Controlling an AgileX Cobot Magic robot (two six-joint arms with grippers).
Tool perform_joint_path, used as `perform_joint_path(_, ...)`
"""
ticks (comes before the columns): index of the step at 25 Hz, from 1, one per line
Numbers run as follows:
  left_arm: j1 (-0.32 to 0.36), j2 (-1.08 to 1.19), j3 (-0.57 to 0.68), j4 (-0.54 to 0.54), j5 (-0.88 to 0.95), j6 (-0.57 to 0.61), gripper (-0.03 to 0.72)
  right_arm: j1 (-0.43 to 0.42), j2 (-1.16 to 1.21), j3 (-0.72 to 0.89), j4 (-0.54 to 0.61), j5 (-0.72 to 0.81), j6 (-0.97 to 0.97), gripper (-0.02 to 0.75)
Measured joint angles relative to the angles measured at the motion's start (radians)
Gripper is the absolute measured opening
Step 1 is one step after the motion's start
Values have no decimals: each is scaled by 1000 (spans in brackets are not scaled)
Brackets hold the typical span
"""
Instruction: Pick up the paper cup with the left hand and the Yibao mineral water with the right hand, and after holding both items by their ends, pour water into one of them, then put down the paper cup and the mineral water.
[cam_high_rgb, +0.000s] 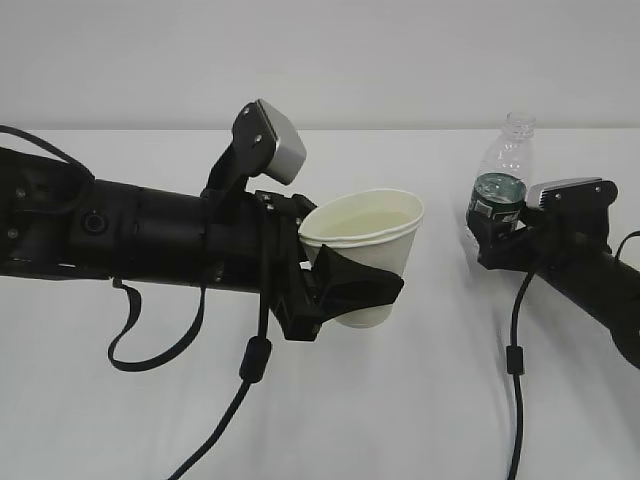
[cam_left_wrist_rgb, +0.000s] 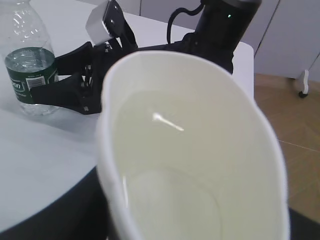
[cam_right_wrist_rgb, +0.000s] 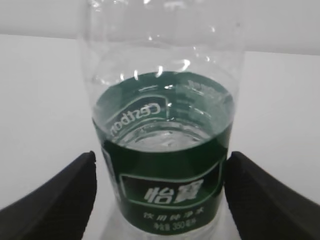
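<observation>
My left gripper (cam_high_rgb: 368, 272) is shut on the white paper cup (cam_high_rgb: 372, 232), with one black finger (cam_high_rgb: 355, 285) across its near wall. The cup leans slightly, mouth up. Its base is clear of the table. In the left wrist view the paper cup (cam_left_wrist_rgb: 200, 150) fills the frame, with a bright glint in its cream inside. The Yibao mineral water (cam_high_rgb: 503, 170) stands upright on the table (cam_high_rgb: 420, 400) at the right, uncapped and part full. My right gripper (cam_high_rgb: 497, 225) is open, its fingers flanking the green label. In the right wrist view the right gripper (cam_right_wrist_rgb: 160, 167) frames the Yibao mineral water (cam_right_wrist_rgb: 165, 145), with a thin gap on the left.
The white table runs back to a pale wall (cam_high_rgb: 320, 60). Black cables hang from both arms: one (cam_high_rgb: 250, 370) drops from the left arm to the table front, one (cam_high_rgb: 517, 360) from the right. The left wrist view shows the table's right edge (cam_left_wrist_rgb: 247, 65) and the floor (cam_left_wrist_rgb: 295, 125) beyond.
</observation>
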Motion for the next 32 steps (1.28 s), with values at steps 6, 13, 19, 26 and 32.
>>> perform_joint_path(6, 0, 0, 0, 0, 0, 0, 419, 0, -43, 56, 0, 0, 0, 605)
perform_joint_path(13, 0, 0, 0, 0, 0, 0, 419, 0, -89, 117, 0, 0, 0, 605)
perform_joint_path(19, 0, 0, 0, 0, 0, 0, 419, 0, -151, 152, -2, 0, 0, 603)
perform_joint_path(26, 0, 0, 0, 0, 4, 0, 419, 0, -203, 179, -2, 0, 0, 599)
perform_joint_path(32, 0, 0, 0, 0, 41, 0, 419, 0, -234, 236, -2, 0, 0, 594)
